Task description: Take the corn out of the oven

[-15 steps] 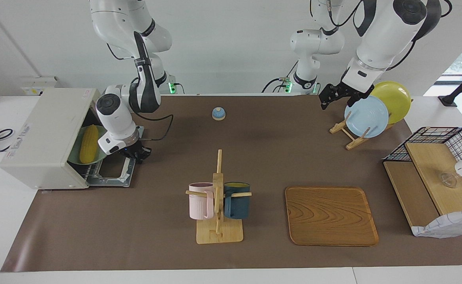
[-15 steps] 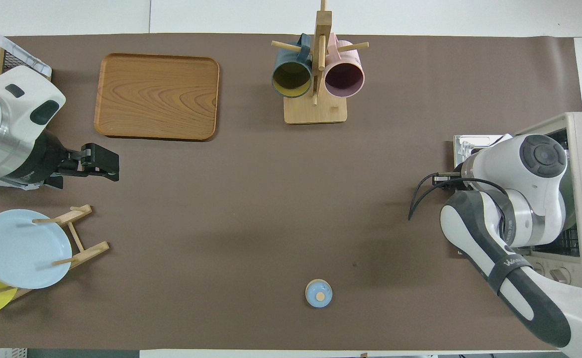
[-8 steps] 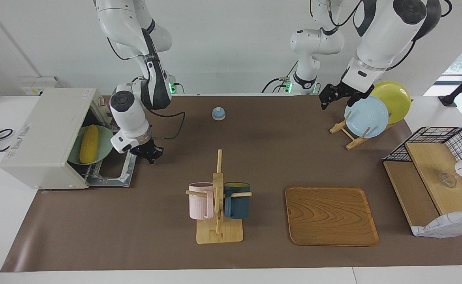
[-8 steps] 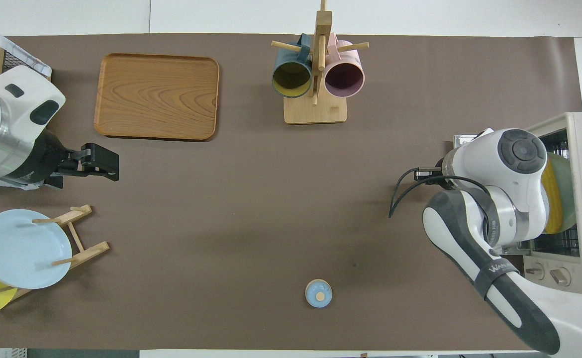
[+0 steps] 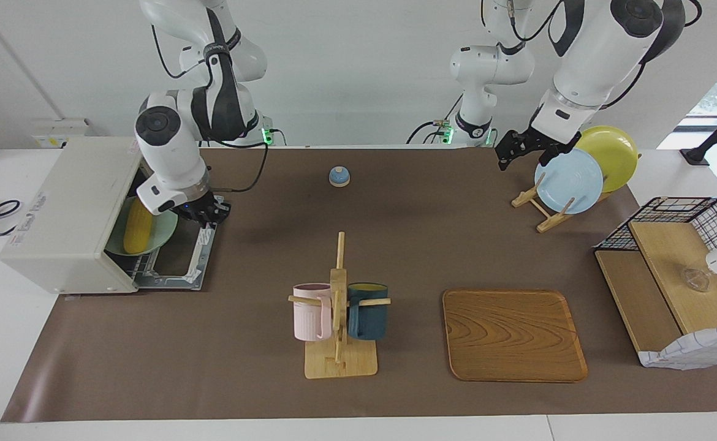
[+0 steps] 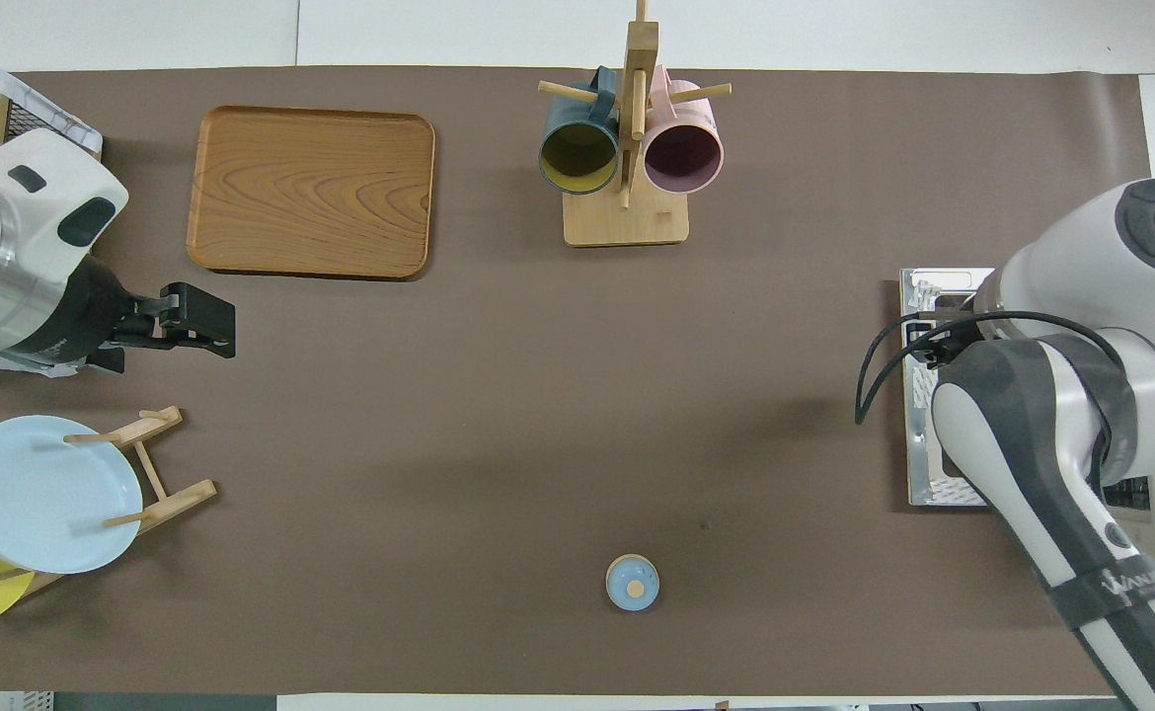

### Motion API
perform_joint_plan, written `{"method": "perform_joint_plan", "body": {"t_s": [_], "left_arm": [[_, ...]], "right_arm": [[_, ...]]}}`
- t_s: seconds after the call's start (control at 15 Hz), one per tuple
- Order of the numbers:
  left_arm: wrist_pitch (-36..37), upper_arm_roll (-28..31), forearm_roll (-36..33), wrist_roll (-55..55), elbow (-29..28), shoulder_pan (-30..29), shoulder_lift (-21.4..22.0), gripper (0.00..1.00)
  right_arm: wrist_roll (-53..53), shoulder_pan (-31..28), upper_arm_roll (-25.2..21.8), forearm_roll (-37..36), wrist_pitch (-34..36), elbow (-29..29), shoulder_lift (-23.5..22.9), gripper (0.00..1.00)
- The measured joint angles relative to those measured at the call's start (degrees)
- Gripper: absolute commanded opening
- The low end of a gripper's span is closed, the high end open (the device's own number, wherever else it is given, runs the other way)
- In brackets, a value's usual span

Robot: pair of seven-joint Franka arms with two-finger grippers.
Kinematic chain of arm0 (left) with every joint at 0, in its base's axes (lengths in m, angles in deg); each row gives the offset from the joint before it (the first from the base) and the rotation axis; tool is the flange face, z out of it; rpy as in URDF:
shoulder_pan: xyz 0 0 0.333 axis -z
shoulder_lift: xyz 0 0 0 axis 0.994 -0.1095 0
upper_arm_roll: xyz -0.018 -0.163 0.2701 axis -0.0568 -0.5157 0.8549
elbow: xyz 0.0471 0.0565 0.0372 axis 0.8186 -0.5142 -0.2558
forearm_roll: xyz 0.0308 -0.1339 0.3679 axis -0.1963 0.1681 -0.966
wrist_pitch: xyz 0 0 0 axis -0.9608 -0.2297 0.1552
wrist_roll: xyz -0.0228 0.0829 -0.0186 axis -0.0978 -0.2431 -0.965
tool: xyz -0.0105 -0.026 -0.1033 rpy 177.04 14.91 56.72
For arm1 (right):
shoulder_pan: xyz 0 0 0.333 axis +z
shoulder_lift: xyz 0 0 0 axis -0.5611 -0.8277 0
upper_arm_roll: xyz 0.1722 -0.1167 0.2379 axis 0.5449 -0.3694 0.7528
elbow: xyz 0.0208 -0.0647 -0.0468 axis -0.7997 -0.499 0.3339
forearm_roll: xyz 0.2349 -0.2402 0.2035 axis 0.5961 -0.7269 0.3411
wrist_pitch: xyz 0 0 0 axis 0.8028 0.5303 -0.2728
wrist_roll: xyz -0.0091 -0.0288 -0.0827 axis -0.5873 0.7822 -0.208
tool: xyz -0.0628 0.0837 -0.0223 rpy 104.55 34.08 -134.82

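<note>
Corn, a bright yellow cob [image 5: 137, 224], is seen on a green plate [image 5: 163, 231] inside the off-white toaster oven [image 5: 70, 211], just beside the right gripper's [image 5: 206, 212] empty fingers; their opening cannot be told. The plate could be bumped, rolling the cob. The left gripper [image 5: 513, 149] waits open.

The right gripper [image 5: 206, 211], a second ago low over the oven's [image 5: 73, 211] lowered door [image 5: 178, 260] and then swung out past the door's edge, is now raised and back over the door, just beside the corn [image 5: 136, 225].
</note>
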Motion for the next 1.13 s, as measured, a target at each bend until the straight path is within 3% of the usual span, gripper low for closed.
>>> {"method": "perform_joint_plan", "body": {"t_s": [0.66,1.13], "left_arm": [[-0.2,0.0,0.0,-0.1,0.0,0.0,0.0,1.0],[-0.4,0.0,0.0,-0.8,-0.1,0.0,0.0,1.0]], "right_arm": [[-8.2,-6.2,-0.1,-1.7,-6.9,-6.3,0.7,0.35],[-9.4,-6.8,-0.1,-1.7,-11.0,-9.8,1.7,0.35]]}}
